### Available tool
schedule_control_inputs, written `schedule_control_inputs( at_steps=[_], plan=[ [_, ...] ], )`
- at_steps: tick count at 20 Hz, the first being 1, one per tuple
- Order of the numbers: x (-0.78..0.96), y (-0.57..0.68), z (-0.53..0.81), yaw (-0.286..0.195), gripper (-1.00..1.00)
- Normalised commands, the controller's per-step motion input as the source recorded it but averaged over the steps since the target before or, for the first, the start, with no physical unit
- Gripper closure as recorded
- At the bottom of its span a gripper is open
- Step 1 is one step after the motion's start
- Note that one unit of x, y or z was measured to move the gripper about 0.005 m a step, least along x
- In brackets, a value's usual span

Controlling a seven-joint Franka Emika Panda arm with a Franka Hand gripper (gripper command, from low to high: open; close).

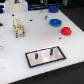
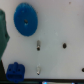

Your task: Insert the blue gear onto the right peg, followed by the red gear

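Plate point(image 1: 31, 54): grey, black-rimmed rectangle lying flat on the white table point(image 1: 15, 55), nearest the exterior camera.
Right peg point(image 1: 51, 51): short dark pin standing upright on the plate, toward the exterior view's right – bare, with nothing on it.
Left peg point(image 1: 37, 56): matching pin on the same plate, toward the exterior view's left, also bare.
Blue gear point(image 1: 54, 23): flat on the table beyond the plate, well apart from both pegs. In the wrist view it shows as a round toothed disc point(image 2: 25, 20) on the white surface.
Red gear point(image 1: 65, 31): smaller disc lying just beside the blue gear, on its exterior-view right and a little nearer the camera; the two look close, but whether they touch cannot be told.
Gripper point(image 1: 19, 33): pointing down over the table, mostly out of the exterior view at its top edge, near the blue gear and well apart from the plate. It holds nothing that can be seen – whether its fingers are apart or together cannot be told at this blur.
Dark blue shape point(image 2: 15, 71): blocky, at the edge of the wrist view; too blurred to say what it is.
Table holes point(image 2: 64, 46): small dark spots scattered in the white top.
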Motion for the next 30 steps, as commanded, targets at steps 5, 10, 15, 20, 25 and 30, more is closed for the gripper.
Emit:
schedule_control_inputs(
  at_steps=[5,10,15,20,25,30],
  plan=[
    [-0.35,0.55,-0.41,0.0,-1.0],
    [-0.29,0.45,-0.48,0.0,-1.0],
    [-0.29,0.1,-0.55,0.0,-1.0],
    [-0.35,0.03,-0.52,0.0,-1.0],
    [-0.33,0.08,-0.5,0.0,-1.0],
    [-0.46,0.05,-0.41,0.0,-1.0]
  ],
)
